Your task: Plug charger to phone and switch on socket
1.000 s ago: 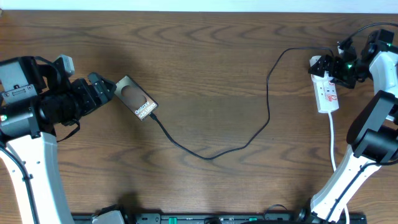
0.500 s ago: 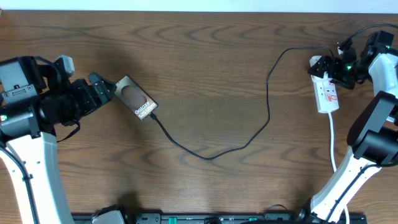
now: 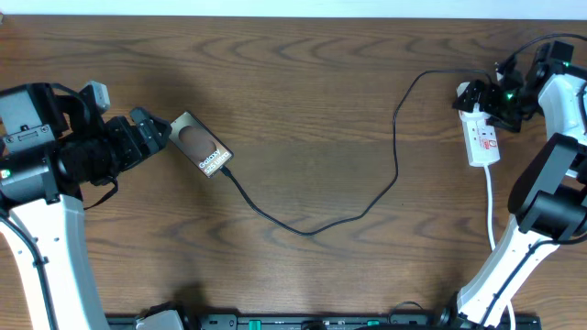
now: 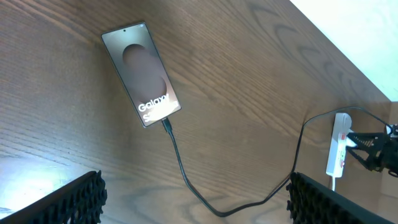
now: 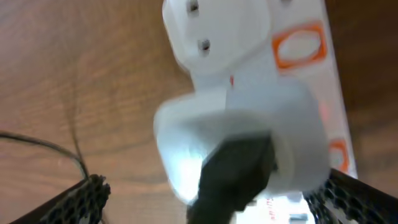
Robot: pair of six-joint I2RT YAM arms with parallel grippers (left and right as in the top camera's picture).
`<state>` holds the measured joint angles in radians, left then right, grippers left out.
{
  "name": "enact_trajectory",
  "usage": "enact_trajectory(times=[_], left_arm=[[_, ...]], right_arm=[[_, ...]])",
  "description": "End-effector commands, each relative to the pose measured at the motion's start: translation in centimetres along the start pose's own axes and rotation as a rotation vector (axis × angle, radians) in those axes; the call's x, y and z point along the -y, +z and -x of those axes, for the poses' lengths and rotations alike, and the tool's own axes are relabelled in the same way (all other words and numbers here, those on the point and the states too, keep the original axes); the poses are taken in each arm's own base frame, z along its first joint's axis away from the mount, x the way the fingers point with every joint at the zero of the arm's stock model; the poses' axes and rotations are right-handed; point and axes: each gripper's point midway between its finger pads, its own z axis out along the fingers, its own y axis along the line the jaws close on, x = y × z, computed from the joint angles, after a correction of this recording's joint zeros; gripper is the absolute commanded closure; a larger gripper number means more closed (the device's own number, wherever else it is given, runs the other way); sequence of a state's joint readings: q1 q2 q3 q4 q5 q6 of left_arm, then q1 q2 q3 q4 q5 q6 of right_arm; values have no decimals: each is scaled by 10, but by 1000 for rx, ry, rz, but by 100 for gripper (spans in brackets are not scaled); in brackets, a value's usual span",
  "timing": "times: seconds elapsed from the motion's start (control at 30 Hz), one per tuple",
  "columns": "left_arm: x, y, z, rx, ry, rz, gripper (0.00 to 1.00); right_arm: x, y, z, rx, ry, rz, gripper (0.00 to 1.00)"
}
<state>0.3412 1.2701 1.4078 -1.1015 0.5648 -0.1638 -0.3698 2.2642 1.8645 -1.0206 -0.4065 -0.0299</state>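
Observation:
The phone [image 3: 200, 147] lies screen up on the table at the left, also in the left wrist view [image 4: 142, 74]. The charger [image 3: 396, 156] is a thin black cable; its tip sits in the phone's lower end [image 4: 166, 124]. The cable runs across to the socket [image 3: 482, 137], a white strip with red markings. My left gripper [image 3: 154, 129] is open and empty just left of the phone. My right gripper [image 3: 489, 99] is open at the socket's far end, its fingers either side of the round white end [image 5: 249, 124] and the black plug [image 5: 233, 174].
The socket's thick white cord [image 3: 491, 206] runs down toward the right arm's base. The charger cable loops across the middle of the wooden table [image 3: 312, 82]. The table's far edge meets a white wall.
My right wrist has shifted slightly left over the socket's far end. The left arm, the phone and the cable have not moved.

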Motion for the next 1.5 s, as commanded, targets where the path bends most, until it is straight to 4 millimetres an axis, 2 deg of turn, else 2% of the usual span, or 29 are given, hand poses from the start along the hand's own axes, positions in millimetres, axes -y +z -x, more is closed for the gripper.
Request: enact_trajectory(times=[0.0,0.2,0.43,0.6,0.63,0.83,1.07,1.47], left_arm=[[-2,-1,2,4,14,16,8],[-2,-1,2,5,15,16,8],[-6,-1,3,9,14,38,8],[-6,-1,3,9,14,38,8],[-6,-1,3,9,14,38,7],[-6,-1,3,9,14,38,8],[-6,-1,3,9,14,38,8],[-6,-1,3,9,14,38,8]], right_arm=[[9,-9,9,4,58,-44,1],[22,-69,27,68,101,-183,1],[1,-153,31,181,108,-274,1],[-25,-214,13,271,95,-303,1],[-37,-231,4,294,81,-300,1],[-81,-290,-35,395,16,-280,1],[-103,-327,-57,490,-25,-264,1],[-105,-330,-59,497,-27,-264,1]])
